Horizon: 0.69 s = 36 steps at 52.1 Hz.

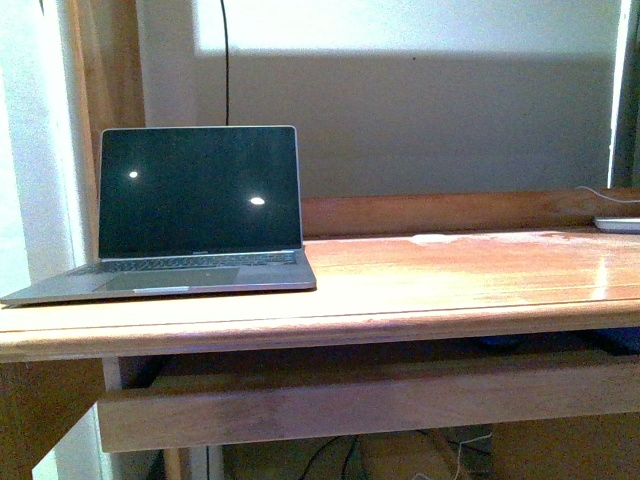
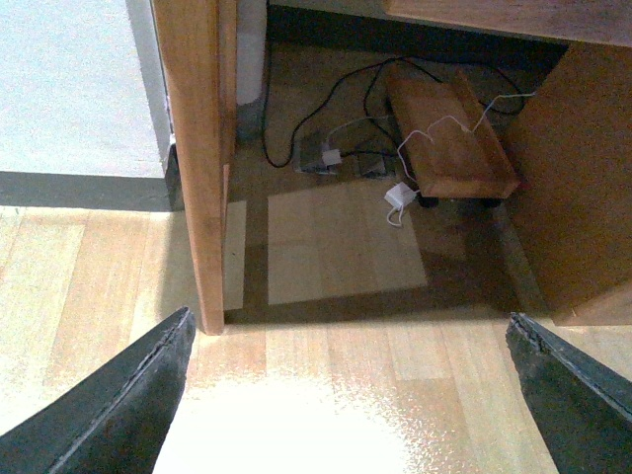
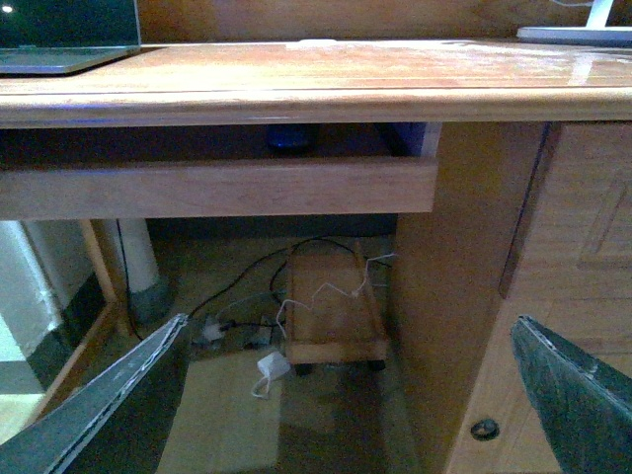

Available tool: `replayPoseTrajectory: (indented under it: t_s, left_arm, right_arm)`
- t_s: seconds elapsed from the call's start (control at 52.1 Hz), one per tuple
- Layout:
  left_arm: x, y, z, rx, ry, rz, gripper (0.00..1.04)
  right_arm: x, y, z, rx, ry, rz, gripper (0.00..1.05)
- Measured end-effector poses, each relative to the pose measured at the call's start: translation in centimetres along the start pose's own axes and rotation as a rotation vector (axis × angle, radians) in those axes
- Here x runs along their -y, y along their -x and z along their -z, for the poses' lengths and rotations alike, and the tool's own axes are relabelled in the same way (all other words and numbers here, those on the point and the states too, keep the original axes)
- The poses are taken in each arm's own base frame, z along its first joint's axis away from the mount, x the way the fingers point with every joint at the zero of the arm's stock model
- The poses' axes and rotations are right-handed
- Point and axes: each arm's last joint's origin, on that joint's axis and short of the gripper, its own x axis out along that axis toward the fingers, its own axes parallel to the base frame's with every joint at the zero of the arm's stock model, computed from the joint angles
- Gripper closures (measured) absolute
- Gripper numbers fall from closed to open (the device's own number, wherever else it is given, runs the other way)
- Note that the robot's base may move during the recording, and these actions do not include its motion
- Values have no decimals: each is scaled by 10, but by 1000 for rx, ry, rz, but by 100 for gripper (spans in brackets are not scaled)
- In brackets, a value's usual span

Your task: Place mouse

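A wooden table (image 1: 430,285) stands against a pale wall (image 1: 450,110). An open laptop (image 1: 195,205) sits at its left, screen dark. The mouse (image 3: 291,136) lies dimly on the shelf (image 3: 217,188) beneath. A white device (image 1: 618,224) is far right. The left hand (image 2: 348,326) and right hand (image 3: 351,324) gape wide, empty.

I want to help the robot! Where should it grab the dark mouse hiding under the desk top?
Probably by its two sides, reaching in level from the front. The mouse sits in the low gap under the desk top, behind a wooden board, so coming from above is blocked.
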Motion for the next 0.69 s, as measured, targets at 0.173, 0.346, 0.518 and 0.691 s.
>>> replayPoseTrajectory:
  t_s: [0.173, 0.346, 0.518, 0.691]
  left_arm:
    - [-1, -53, -50, 257, -534, -8, 8]
    - [-2, -114, -69, 426, -1051, -37, 8]
    - [6, -159, -71, 420, -1332, 13, 8]
    - [21, -178, -59, 413, -1430, 98, 8]
  right_arm:
    - [0, 0, 0, 0, 0, -5, 7]
    - [0, 0, 0, 0, 0, 1, 7]
    - [0, 0, 0, 0, 0, 1, 7]
    - [0, 0, 0, 0, 0, 1, 7]
